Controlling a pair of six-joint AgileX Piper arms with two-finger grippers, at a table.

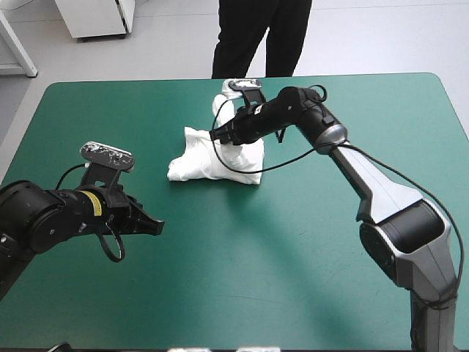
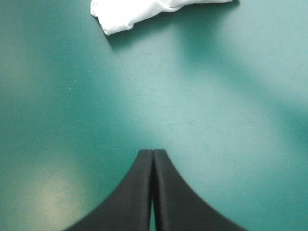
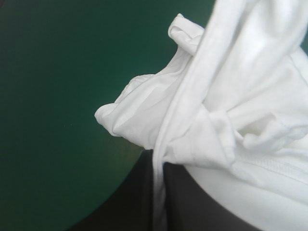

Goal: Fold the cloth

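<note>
On your left, the left end effector (image 1: 152, 224) hangs well above the desk (image 1: 293, 279), near the left edge and toward the near side. Its two black fingers (image 2: 137, 192) are pressed together tip to tip in one pointed arch, gripping nothing. Under and around the tip you see only the bare teal-green cover (image 2: 216, 120).

Ahead of that end effector and well apart from it lies the T-shirt (image 1: 209, 163). It is a crumpled white heap around the middle of the desk, closer to the far edge than to the near one. From the left wrist you catch only one rumpled corner of it (image 2: 139, 12), beyond the closed tip, with its shadow on the cover just beside it.

Moving right, the right end effector (image 1: 220, 136) reaches in from the right side and is held well above the heap. In the right wrist view its black fingers (image 3: 185, 204) are all but closed, and a thin fold of white fabric runs up between them, so it is gripping the T-shirt (image 3: 231, 110). Cloth bunches in loose folds ahead of and beside the fingers. From above, another bunch shows beyond the wrist, toward the far edge, while the near part of the heap rests on the cover.
</note>
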